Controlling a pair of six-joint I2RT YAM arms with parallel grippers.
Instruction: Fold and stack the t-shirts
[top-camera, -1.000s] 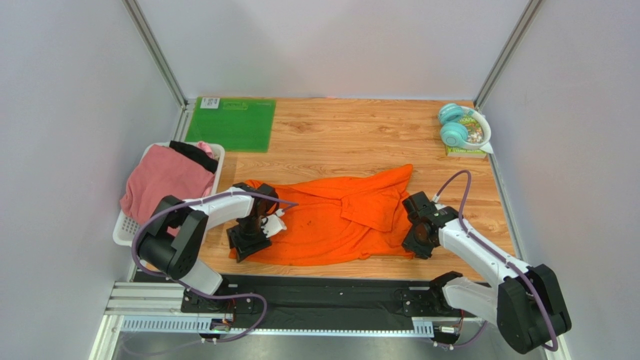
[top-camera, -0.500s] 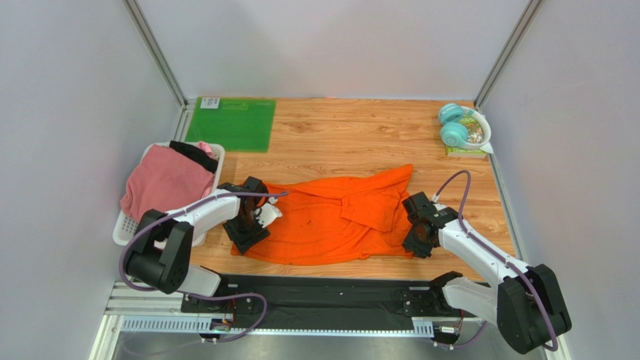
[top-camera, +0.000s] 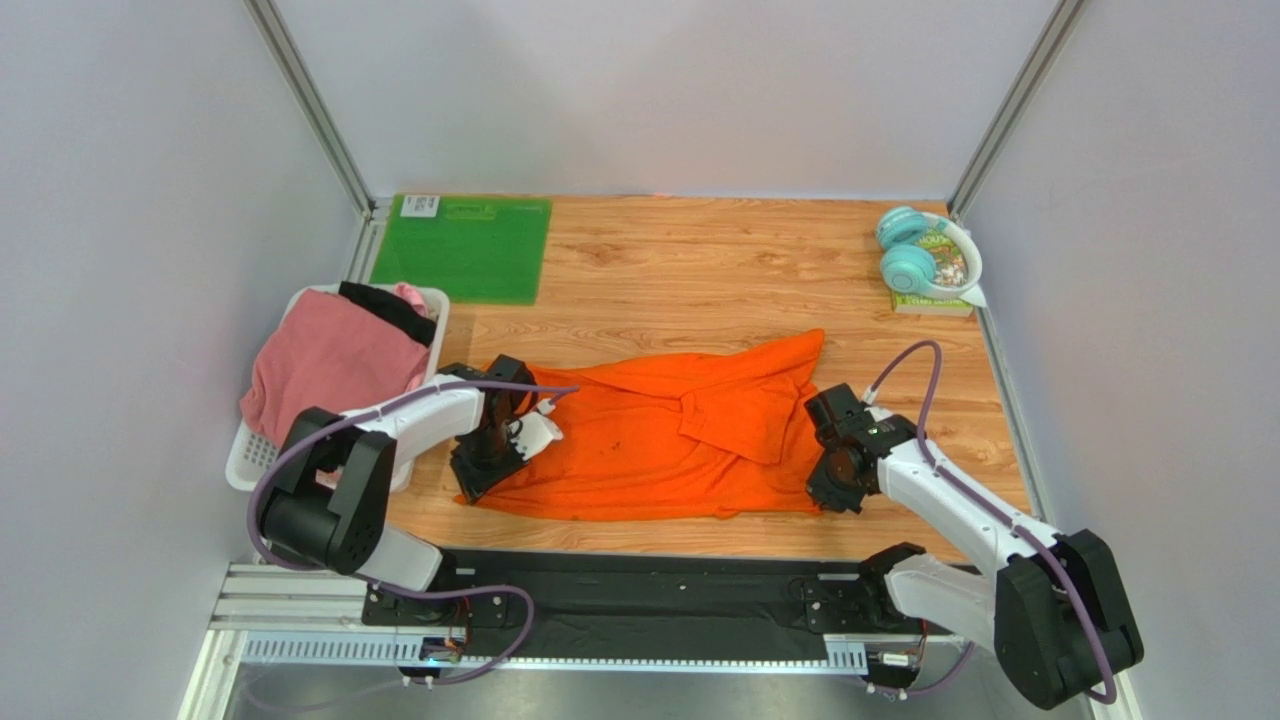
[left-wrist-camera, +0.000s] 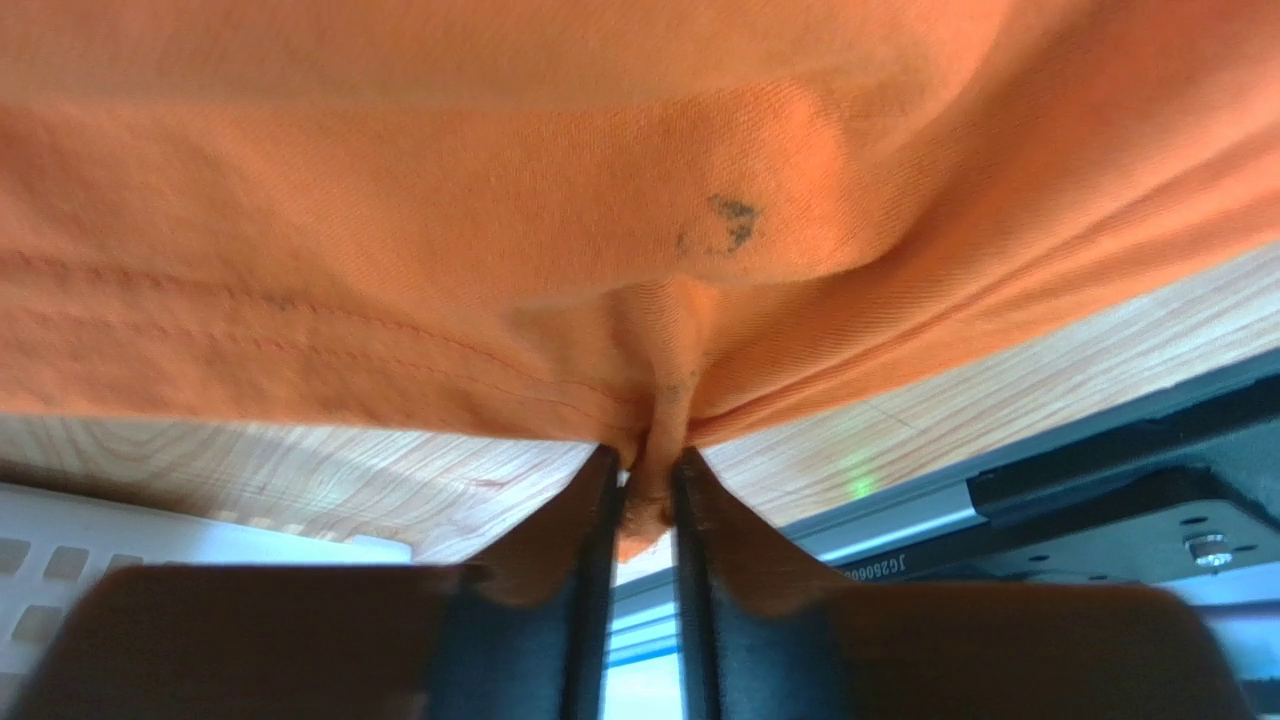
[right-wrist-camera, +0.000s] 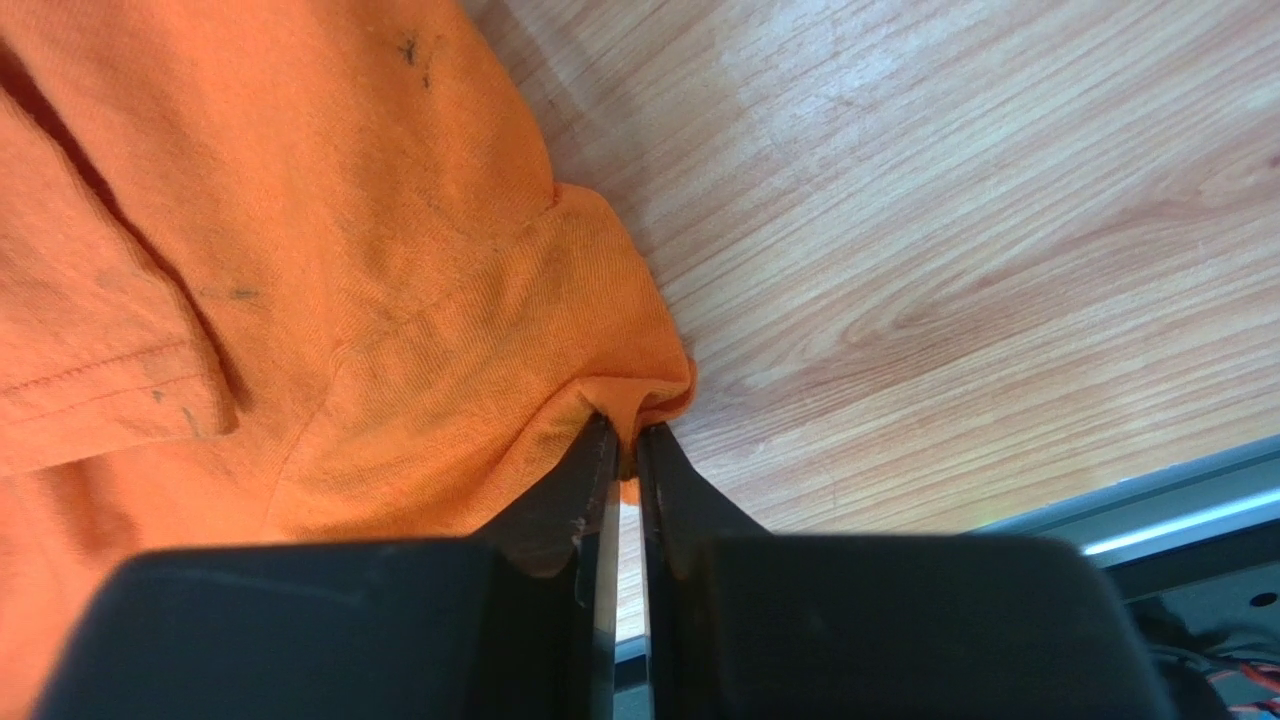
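Note:
The orange t-shirt lies crumpled across the middle of the wooden table. My left gripper is at its near left corner, shut on a pinch of the hem. At the near right corner my right gripper is shut on a fold of the orange cloth. A pink t-shirt and a black t-shirt sit piled in the white basket at the left.
A flat green mat lies at the back left. Teal headphones and a small colourful box rest at the back right corner. A black rail runs along the near table edge.
Both grippers have closed on the orange t-shirt's near corners. The left gripper shifted slightly left and toward the far side before closing; the near hem now lies straighter.

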